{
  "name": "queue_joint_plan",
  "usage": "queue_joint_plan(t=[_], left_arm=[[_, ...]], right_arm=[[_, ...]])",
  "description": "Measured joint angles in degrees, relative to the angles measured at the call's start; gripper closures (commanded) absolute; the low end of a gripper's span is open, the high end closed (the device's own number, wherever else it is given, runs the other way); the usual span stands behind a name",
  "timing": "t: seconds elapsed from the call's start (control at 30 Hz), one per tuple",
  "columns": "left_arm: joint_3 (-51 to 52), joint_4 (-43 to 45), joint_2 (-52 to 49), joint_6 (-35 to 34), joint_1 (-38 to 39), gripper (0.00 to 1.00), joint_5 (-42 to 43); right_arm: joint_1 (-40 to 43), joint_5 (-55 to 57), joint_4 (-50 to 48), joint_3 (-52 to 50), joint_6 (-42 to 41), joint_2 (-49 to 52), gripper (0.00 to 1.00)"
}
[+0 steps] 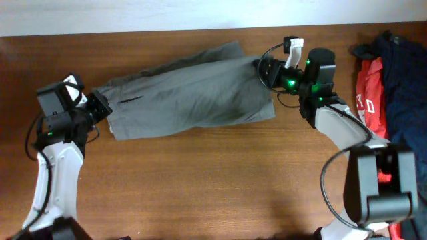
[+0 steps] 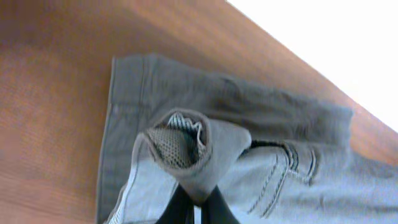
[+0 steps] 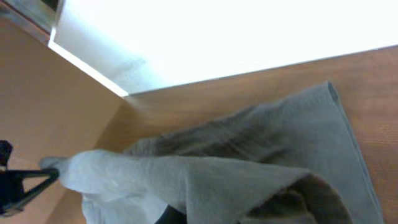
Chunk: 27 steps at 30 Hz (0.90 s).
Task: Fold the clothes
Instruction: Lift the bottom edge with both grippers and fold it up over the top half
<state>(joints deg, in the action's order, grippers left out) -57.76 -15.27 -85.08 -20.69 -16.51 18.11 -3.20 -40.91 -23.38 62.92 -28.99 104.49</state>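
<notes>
on my wooden table (image 1: 213, 193) the grey-olive shorts (image 1: 193, 93) lie stretched sideways between both arms, near the far edge. my right gripper (image 1: 264, 69) is clamped on their right end, my left gripper (image 1: 100, 107) pinching the left end.

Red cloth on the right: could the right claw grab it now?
Probably not yet: the right claw is shut on the grey shorts. The red garment lies close by, beside navy clothes.

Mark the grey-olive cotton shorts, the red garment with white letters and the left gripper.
grey-olive cotton shorts (image 1: 193, 93), overhead view, middle of the fabric.
red garment with white letters (image 1: 368, 87), overhead view, red upper part.
left gripper (image 1: 101, 107), overhead view, between fingertips at shorts' edge.
</notes>
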Motion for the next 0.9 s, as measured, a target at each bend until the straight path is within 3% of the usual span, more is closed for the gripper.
queue_joint_plan(t=[0.37, 0.4, 0.47, 0.5, 0.53, 0.57, 0.6, 0.73, 0.9], left_arm=[[0.0, 6.9, -7.3, 0.0, 2.8, 0.98, -1.0], [0.0, 7.4, -7.6, -0.1, 2.8, 0.93, -1.2], [0.0, 8.3, -8.0, -0.1, 2.8, 0.71, -1.8], [0.0, 9.0, -8.3, -0.2, 2.8, 0.55, -2.2], [0.0, 9.9, -8.5, -0.1, 2.8, 0.45, -2.4], [0.0, 10.9, -8.7, -0.3, 2.8, 0.38, -2.6], [0.0, 11.7, -8.8, -0.3, 2.8, 0.32, -2.9], [-0.6, 11.9, -9.1, -0.8, 2.4, 0.27, -3.6], [-6.2, 1.5, -9.2, 0.9, 0.3, 0.26, -3.6]], right_arm=[[-1.8, 4.8, -5.7, 1.6, -2.8, 4.7, 0.96], [-2.1, 5.6, -5.8, 1.6, -2.9, 4.9, 0.96], [-2.8, 7.5, -5.9, 1.7, -3.0, 5.1, 0.96], [-3.1, 8.5, -5.9, 1.7, -3.1, 5.2, 0.89], [-3.4, 9.5, -5.8, 1.7, -3.4, 5.3, 0.74], [-3.7, 10.8, -5.8, 1.7, -3.4, 5.4, 0.44], [-3.9, 11.7, -5.8, 1.7, -3.6, 5.4, 0.34], [-3.8, 14.1, -5.3, 1.8, -3.0, 5.4, 0.27], [0.1, 12.0, 0.4, 2.1, -2.4, 5.4, 0.24]])
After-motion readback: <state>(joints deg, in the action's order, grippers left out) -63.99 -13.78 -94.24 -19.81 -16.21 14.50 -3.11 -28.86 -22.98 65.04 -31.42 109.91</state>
